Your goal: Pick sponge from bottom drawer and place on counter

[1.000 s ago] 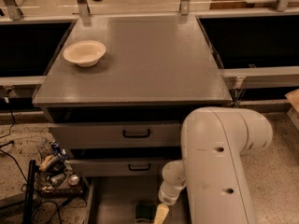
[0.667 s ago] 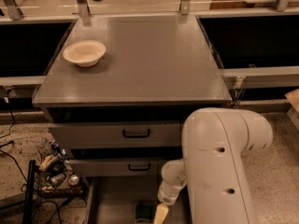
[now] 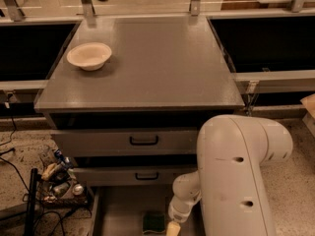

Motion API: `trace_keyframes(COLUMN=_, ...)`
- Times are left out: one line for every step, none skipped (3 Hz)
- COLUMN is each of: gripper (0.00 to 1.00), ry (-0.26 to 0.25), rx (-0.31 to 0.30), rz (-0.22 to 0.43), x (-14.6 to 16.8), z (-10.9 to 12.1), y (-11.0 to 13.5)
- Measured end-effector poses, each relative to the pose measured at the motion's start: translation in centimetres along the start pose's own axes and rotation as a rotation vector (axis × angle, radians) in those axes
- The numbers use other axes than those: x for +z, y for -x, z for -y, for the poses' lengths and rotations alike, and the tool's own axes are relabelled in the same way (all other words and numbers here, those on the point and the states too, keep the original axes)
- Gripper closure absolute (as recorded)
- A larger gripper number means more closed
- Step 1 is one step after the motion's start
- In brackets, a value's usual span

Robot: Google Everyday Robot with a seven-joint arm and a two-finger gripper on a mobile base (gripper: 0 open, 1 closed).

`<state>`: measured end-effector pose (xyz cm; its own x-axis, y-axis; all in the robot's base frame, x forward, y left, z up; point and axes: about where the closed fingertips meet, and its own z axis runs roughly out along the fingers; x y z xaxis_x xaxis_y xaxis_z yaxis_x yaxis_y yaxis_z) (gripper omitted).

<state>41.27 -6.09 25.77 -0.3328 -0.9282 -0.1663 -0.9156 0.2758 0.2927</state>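
In bottom drawer (image 3: 117, 214), gripper (image 3: 172, 228) beside sponge (image 3: 153, 222), bowl (image 3: 89, 56) on counter (image 3: 162, 68)

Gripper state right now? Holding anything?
Gripper: state cannot be told; it is low in the bottom drawer, just right of the sponge.

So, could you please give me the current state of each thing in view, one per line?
bottom drawer: pulled open.
sponge: lying flat on the bottom drawer's floor, green face up.
pincer: lowered into the bottom drawer, just right of the sponge.
counter: carries the bowl; no sponge on it yet.
bowl: upright, on the counter's left side.
top drawer: shut.
middle drawer: shut.
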Motion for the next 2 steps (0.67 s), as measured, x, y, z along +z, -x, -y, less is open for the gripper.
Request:
trace_keyframes(gripper=0.00, ry=0.010, rx=0.000, rz=0.021, x=0.06, z=0.34, y=0.15)
trace_keyframes(gripper=0.00, ry=0.020, rx=-0.004, rz=0.067, x=0.16, z=1.23, y=1.04)
